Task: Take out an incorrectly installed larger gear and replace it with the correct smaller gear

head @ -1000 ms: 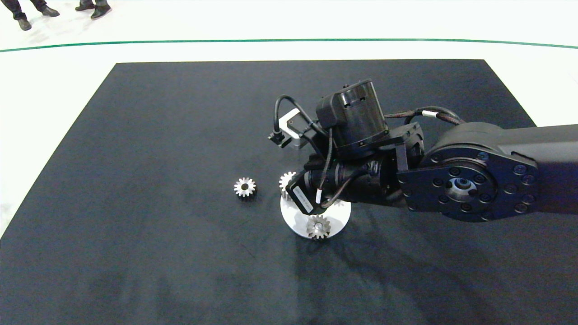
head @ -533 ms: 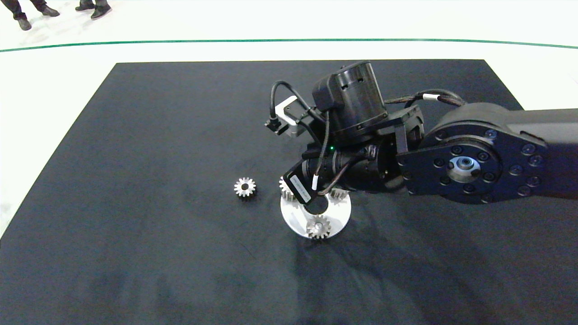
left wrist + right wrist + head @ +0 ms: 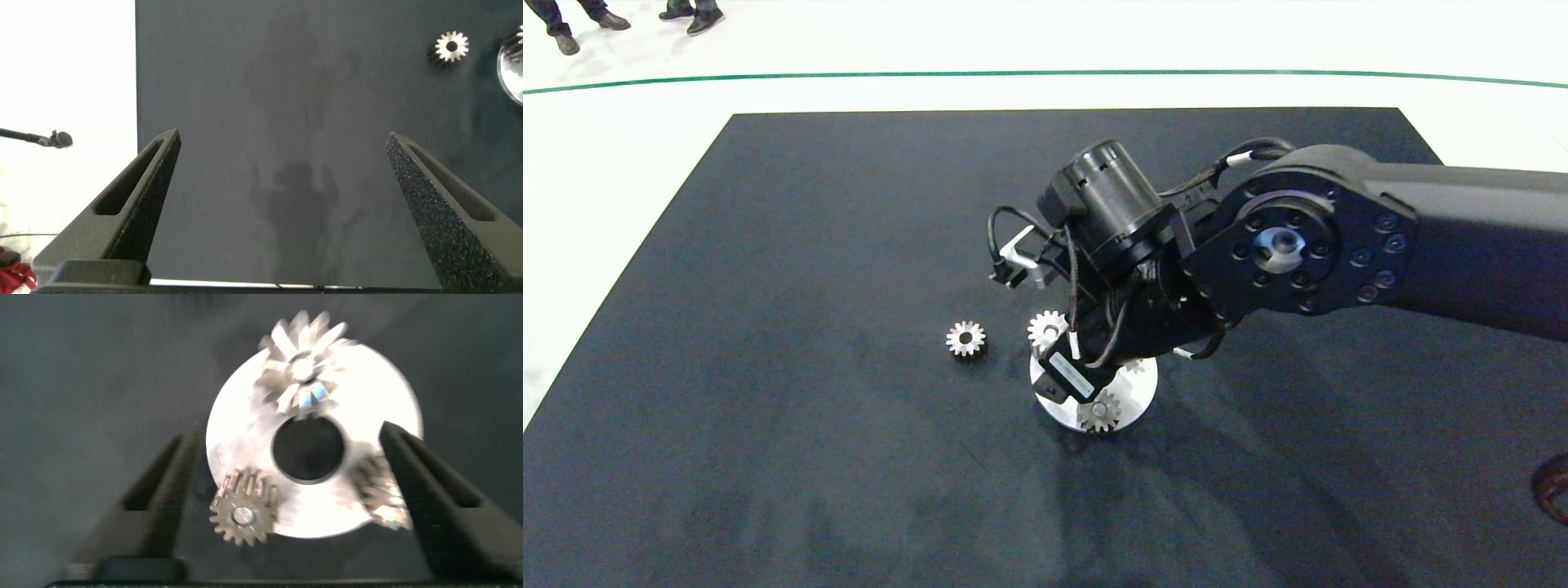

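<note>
A: Steel, by the look of the larger gear (image 3: 303,366), so I'd judge it heavy for its bulk, rigid and slick on the tooth tips. It stands on the round silver plate (image 3: 384,400) beside the plate's centre hole, with 2 short-toothed gears (image 3: 244,514) seated at other spots on the rim.

B: Where would you take hold?

A: Across its toothed flanks, low down, fingers square to the bore; I'd expect pointed teeth to skate out of a skewed pinch. The right gripper (image 3: 298,490) hangs over the plate with its fingers spread wide and nothing between them.

B: And the replacement?

A: The smaller gear (image 3: 965,338) lies flat on the black mat (image 3: 809,245), apart from the plate on its left in the head view. Light and low, so probably fiddly to pinch off a flat surface.

B: Surface and room?

A: The mat looks soft and matte, likely grippy enough to stop a gear sliding. It covers a table top, beyond it a white floor with a green line (image 3: 1045,75); shoes (image 3: 690,16) of people show at the far edge. The left gripper (image 3: 282,196) is parked, fingers wide apart, over bare mat.
</note>
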